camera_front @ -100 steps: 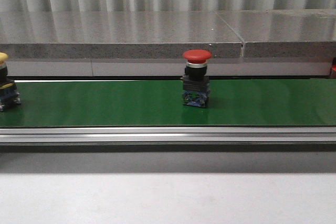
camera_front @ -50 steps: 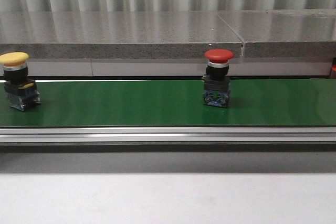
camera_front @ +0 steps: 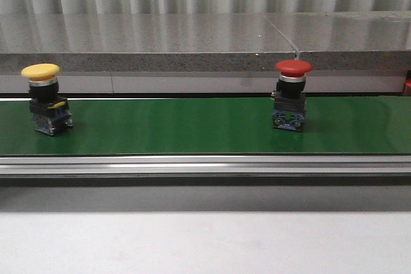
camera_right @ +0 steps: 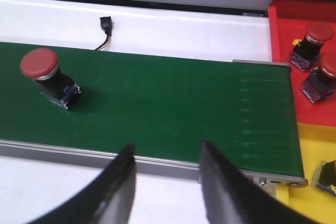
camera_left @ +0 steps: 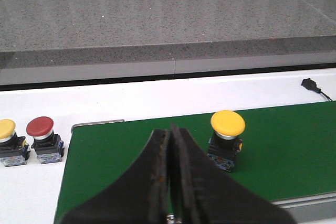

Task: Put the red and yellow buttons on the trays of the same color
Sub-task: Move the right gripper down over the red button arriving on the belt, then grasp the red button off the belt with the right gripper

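A red button (camera_front: pixel 293 95) (camera_right: pixel 46 77) stands on the green conveyor belt (camera_front: pixel 173 126) right of centre in the front view. A yellow button (camera_front: pixel 45 98) (camera_left: pixel 227 138) stands on the belt at its left. My left gripper (camera_left: pixel 170 130) is shut and empty above the belt's left end, beside the yellow button. My right gripper (camera_right: pixel 166 149) is open and empty over the belt's near rail, well apart from the red button. The red tray (camera_right: pixel 286 30) holds two red buttons (camera_right: pixel 308 40). The yellow tray (camera_right: pixel 310 182) lies just below it in that view.
A red button (camera_left: pixel 44 139) and a yellow button (camera_left: pixel 9 141) wait on the white table off the belt's left end. A black cable plug (camera_right: pixel 106 25) lies on the white surface behind the belt. A grey stone ledge (camera_front: pixel 192 36) runs along the back.
Both buttons have ridden the belt to the right. The yellow one has come fully into the front view from the left edge.
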Controlling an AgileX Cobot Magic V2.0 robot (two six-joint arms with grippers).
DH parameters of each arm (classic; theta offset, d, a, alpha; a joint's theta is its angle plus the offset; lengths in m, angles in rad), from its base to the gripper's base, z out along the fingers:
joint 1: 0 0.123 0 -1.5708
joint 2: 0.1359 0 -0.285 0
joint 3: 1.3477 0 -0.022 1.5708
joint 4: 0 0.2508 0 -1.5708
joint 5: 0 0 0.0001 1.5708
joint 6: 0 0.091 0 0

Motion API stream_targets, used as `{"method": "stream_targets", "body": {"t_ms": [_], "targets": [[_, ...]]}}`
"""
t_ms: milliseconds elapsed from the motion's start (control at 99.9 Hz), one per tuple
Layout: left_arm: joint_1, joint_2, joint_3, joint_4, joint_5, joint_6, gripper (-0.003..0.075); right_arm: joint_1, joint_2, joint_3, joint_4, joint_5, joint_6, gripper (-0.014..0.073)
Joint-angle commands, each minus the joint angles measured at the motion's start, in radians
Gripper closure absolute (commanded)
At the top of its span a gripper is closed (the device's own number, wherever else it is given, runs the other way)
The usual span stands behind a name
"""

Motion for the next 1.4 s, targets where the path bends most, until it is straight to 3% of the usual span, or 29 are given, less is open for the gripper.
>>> {"method": "stream_targets", "body": {"t_ms": [0, 290, 670, 901, 1121, 1391], "targets": [[-0.008, 0.002, -0.026, -0.009, -0.068, -0.002, 0.074, 0.0, -0.003, -0.026, 0.024, -0.044, -0.008, 0.0088], [-0.008, 0.002, -0.026, -0.009, -0.068, -0.002, 0.074, 0.0, 0.047, -0.035, 0.066, -0.048, -0.035, 0.0051], [-0.008, 0.002, -0.026, -0.009, -0.068, -0.002, 0.074, 0.0, 0.323, -0.142, 0.19, 0.01, -0.177, 0.0051], [-0.008, 0.002, -0.026, -0.009, -0.068, -0.002, 0.074, 0.026, 0.466, -0.188, 0.206, 0.038, -0.193, 0.0051], [-0.008, 0.002, -0.026, -0.009, -0.068, -0.002, 0.074, 0.11, 0.57, -0.21, 0.202, -0.04, -0.226, 0.0051], [-0.008, 0.002, -0.026, -0.009, -0.068, -0.002, 0.074, 0.116, 0.684, -0.248, 0.202, -0.121, -0.23, 0.0051]]}}
